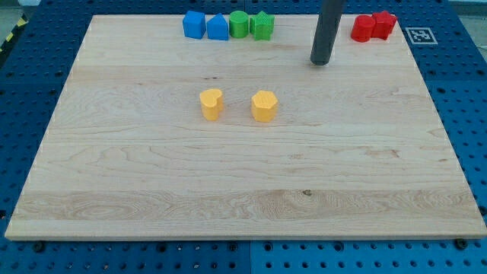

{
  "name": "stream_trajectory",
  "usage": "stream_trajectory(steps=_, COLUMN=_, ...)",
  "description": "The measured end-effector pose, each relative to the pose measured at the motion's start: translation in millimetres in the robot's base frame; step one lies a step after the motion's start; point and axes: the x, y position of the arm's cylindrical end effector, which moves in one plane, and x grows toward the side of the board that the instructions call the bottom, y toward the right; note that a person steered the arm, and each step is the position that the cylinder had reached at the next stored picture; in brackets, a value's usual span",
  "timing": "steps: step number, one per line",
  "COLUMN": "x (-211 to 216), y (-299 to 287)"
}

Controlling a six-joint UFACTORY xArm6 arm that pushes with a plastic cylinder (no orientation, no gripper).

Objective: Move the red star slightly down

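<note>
resting my tip on the wooden board, bare rod clamping nothing, with the red star up-right, apart.

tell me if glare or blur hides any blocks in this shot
Camera view: light is even and soft, no glare on the board; all blocks read sharp, with faint shadows only. The two red blocks touch, so their shapes blur together. My tip is sharp too, left of them.

My tip rests on the table near the view's top, just left of two touching red blocks, star rightmost.
</note>
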Motion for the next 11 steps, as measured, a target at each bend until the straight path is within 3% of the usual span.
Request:
stream_trajectory(steps=6, x=-124.6, y=13.8)
stream_trajectory(steps=7, x=-127.7, y=42.2)
stream_trajectory(steps=9, x=-127.2, y=164.3)
stream_trajectory(steps=11, x=-127.2, y=155.3)
